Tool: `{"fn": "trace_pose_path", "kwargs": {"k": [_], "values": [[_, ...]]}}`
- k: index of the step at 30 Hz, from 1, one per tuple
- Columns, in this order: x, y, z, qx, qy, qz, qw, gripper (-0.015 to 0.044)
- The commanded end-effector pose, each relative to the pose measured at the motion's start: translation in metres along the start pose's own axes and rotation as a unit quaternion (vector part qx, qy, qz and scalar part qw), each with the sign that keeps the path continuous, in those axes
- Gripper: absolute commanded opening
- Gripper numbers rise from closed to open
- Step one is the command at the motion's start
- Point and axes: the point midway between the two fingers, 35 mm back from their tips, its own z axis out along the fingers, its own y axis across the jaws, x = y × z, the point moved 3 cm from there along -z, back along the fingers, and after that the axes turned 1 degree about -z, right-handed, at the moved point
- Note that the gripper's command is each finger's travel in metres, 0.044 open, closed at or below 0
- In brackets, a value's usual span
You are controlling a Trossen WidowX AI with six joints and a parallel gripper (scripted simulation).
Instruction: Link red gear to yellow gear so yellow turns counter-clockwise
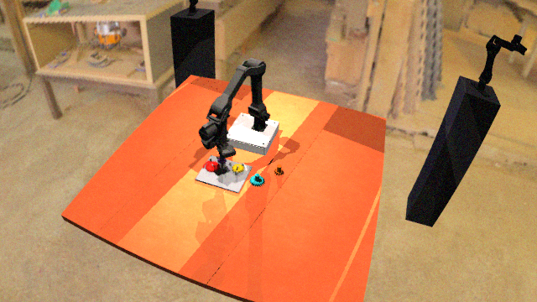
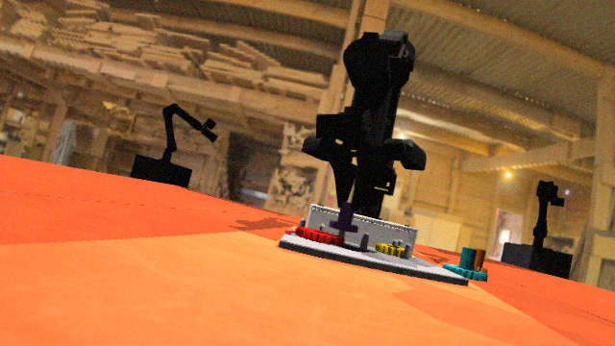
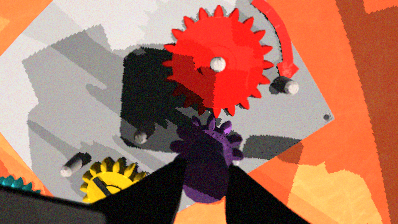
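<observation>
My gripper is shut on the purple gear, holding it by its stem a little above the grey board. In the wrist view its teeth are just below the red gear. The yellow gear sits on its peg, partly hidden by a finger. Empty pegs show at the middle, beyond yellow and beside the red arrow. Another peg is mostly hidden by the purple gear.
A teal gear stands on the table just off the board's yellow-gear side. A small orange gear stands farther out. The white base box is behind the board.
</observation>
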Motion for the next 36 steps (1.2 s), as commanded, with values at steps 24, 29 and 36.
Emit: {"fn": "trace_pose_path", "kwargs": {"k": [24,29,36], "values": [[0.0027,-0.0016,0.0110,0.002,0.006,0.027,1.000,0.0000],[0.0017,-0.0017,0.0110,0.001,0.006,-0.040,0.999,0.0000],[0.0020,0.0002,0.0112,0.001,0.006,-0.107,0.994,0.0000]]}}
